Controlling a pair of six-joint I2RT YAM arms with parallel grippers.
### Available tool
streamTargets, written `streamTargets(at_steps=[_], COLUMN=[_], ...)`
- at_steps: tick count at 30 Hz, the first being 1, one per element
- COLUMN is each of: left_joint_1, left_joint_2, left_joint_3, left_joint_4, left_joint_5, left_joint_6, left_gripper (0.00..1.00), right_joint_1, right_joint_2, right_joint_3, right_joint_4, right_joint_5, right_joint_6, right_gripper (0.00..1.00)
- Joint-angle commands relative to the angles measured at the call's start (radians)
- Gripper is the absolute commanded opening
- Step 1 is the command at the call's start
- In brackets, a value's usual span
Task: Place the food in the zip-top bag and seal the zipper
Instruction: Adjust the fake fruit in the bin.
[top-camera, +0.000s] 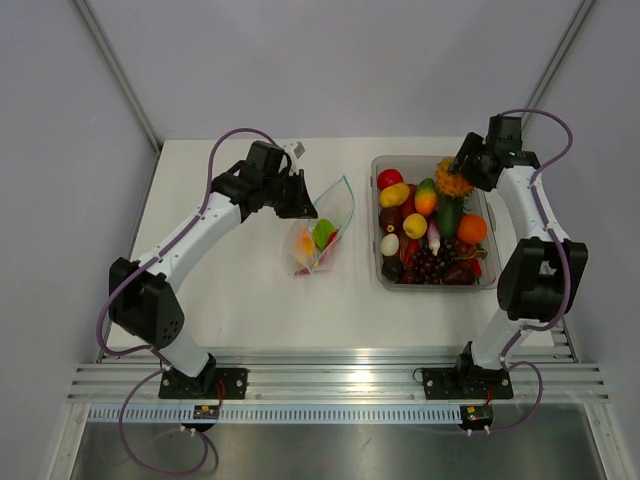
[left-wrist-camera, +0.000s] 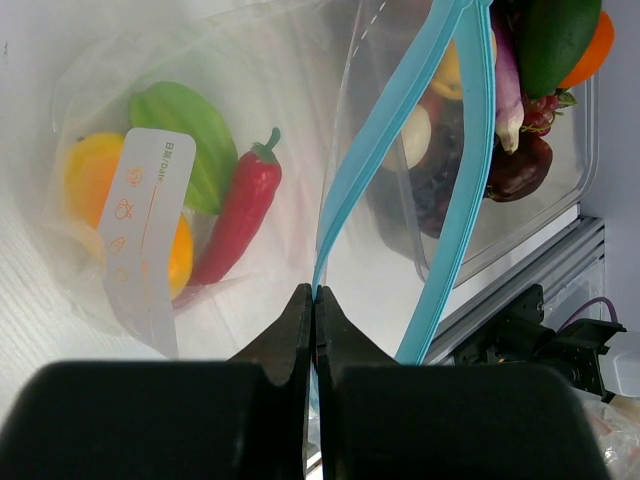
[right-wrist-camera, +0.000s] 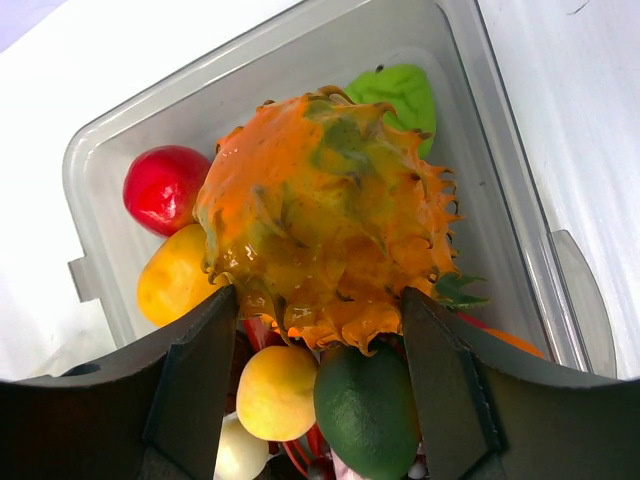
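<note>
Two hands are showing: the left hand (left-wrist-camera: 314, 296) is pinching one zip-top bag (top-camera: 337, 213) containing three food pieces (left-wrist-camera: 245, 205); the right hand (right-wrist-camera: 318, 302) is gripping one spiky orange fruit (right-wrist-camera: 320, 205) above one tub (right-wrist-camera: 495, 130).

The zip-top bag (left-wrist-camera: 270, 90) is thin, clear, glossy plastic with a smooth light-blue zipper (left-wrist-camera: 466, 170). The spiky orange fruit (right-wrist-camera: 330, 220) looks shiny and rough. The tub (right-wrist-camera: 500, 150) is clear rigid plastic.

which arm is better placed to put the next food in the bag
Right. The right jaws clamp the spiky orange fruit above the tub, ready to carry it over. The left jaws are shut on the zipper, holding open the zip-top bag.
</note>
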Motion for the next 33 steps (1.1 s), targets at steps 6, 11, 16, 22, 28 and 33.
streamTargets(at_steps=[6, 11, 16, 22, 28, 33], left_joint_1=[-0.007, -0.007, -0.007, -0.007, -0.009, -0.009], left_joint_2=[-0.017, -0.024, -0.031, -0.031, -0.030, -0.030], left_joint_3=[-0.012, -0.031, -0.037, -0.038, -0.040, -0.040], left_joint_4=[0.047, 0.059, 0.060, 0.060, 0.062, 0.067], left_joint_5=[0.018, 0.024, 0.024, 0.024, 0.027, 0.029], left_joint_6=[0.005, 0.000, 0.000, -0.003, -0.002, -0.008], left_gripper=[0.00, 0.00, 0.00, 0.00, 0.00, 0.00], right_joint_1=[0.010, 0.025, 0.044, 0.065, 0.068, 0.074], right_joint_2=[-0.134, -0.170, -0.177, -0.197, -0.231, -0.232], right_joint_3=[-0.010, -0.027, -0.015, 0.021, 0.051, 0.094], right_joint_4=[0.019, 0.023, 0.025, 0.000, -0.012, -0.024], right_joint_5=[-0.075, -0.092, -0.083, -0.052, -0.041, -0.063], right_joint_6=[0.012, 0.012, 0.002, -0.004, -0.005, -0.004], right_gripper=[0.27, 0.27, 0.27, 0.27, 0.28, 0.28])
